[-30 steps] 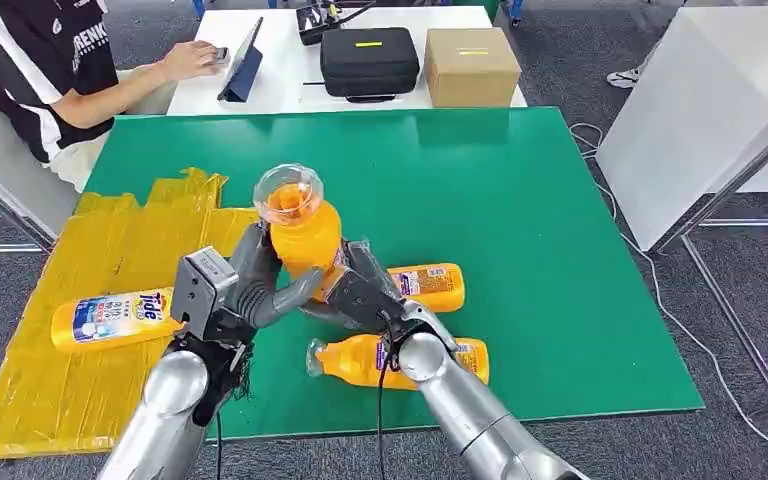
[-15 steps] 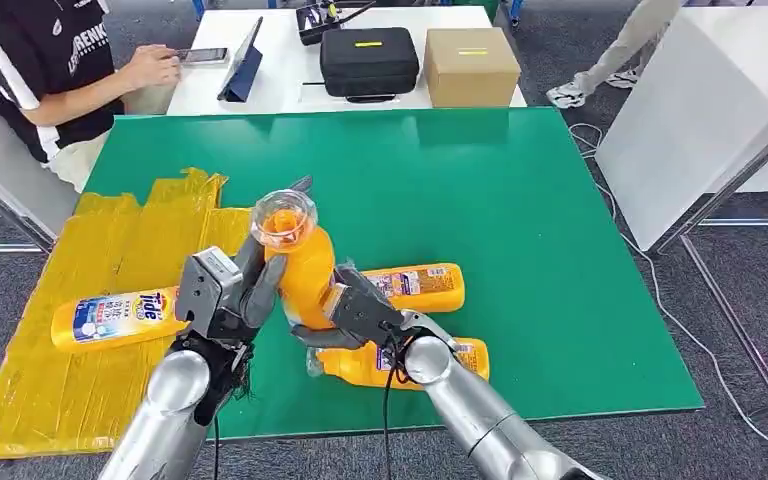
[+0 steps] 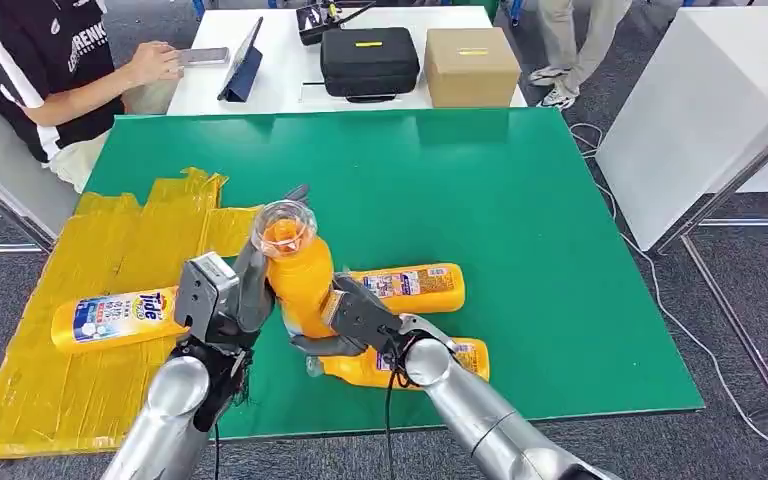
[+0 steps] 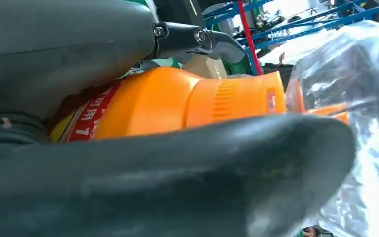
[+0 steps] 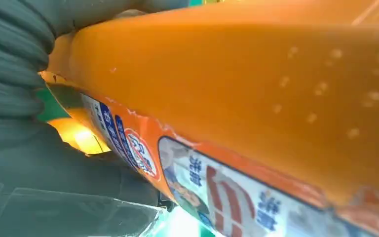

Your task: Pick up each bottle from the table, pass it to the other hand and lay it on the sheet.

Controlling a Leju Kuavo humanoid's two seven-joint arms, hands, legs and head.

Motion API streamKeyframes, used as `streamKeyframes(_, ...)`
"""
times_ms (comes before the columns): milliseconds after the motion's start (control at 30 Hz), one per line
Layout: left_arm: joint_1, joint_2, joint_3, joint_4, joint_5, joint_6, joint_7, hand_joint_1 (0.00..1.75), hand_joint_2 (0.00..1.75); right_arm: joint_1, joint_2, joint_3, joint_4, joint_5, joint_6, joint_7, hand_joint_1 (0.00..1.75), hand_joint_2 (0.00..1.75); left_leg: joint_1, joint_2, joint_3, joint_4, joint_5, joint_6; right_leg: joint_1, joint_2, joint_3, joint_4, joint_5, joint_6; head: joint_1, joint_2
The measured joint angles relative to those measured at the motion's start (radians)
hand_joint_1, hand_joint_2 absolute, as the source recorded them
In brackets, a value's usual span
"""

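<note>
A glossy orange plastic bottle (image 3: 302, 280) with a clear domed cap stands nearly upright above the near-left part of the green table mat (image 3: 520, 220), held by the right hand alone. In the left wrist view its ribbed orange neck (image 4: 232, 98) and the crinkly clear cap show between thick grey fingers; in the right wrist view its smooth, dimpled body and printed label run just beside the palm. The left hand (image 3: 228, 298), on a silver arm rising from the near edge, holds its dark fingers open beside the bottle's left flank. The right hand (image 3: 355, 315) grasps the bottle's lower right side, its fingers curled against the body. Two more orange bottles lie flat on the mat, one (image 3: 415, 287) just right of the hands and one (image 3: 400, 362) nearer, under the right forearm. A fourth orange bottle with a blue-and-white label (image 3: 115, 318) lies on the wrinkled yellow plastic sheet (image 3: 50, 390) at the left.
</note>
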Motion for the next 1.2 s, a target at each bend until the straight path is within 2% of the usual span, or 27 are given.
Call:
streamKeyframes(167, 0.015, 0.001, 0.006, -0.004, -0.023, 0.04, 0.0, 0.0, 1.75, 0.002, -0.004, 0.0, -0.007, -0.022, -0.074, 0.058, 1.75, 1.75, 0.0, 0.0, 0.0, 0.0, 0.0, 0.0, 0.0, 0.0, 0.0, 0.0, 0.0, 0.0, 0.0, 0.0)
streamKeyframes(367, 0.022, 0.004, 0.012, -0.008, -0.014, 0.05, -0.003, 0.0, 1.75, 0.002, -0.016, -0.004, -0.035, -0.04, -0.106, 0.082, 1.75, 1.75, 0.0, 0.0, 0.0, 0.0, 0.0, 0.0, 0.0, 0.0, 0.0, 0.0, 0.0, 0.0, 0.0, 0.0)
streamKeyframes(1200, 0.024, 0.005, 0.019, 0.02, -0.009, 0.05, -0.01, 0.0, 1.75, 0.002, -0.024, -0.03, -0.077, -0.067, -0.135, 0.081, 1.75, 1.75, 0.0, 0.0, 0.0, 0.0, 0.0, 0.0, 0.0, 0.0, 0.0, 0.0, 0.0, 0.0, 0.0, 0.0)
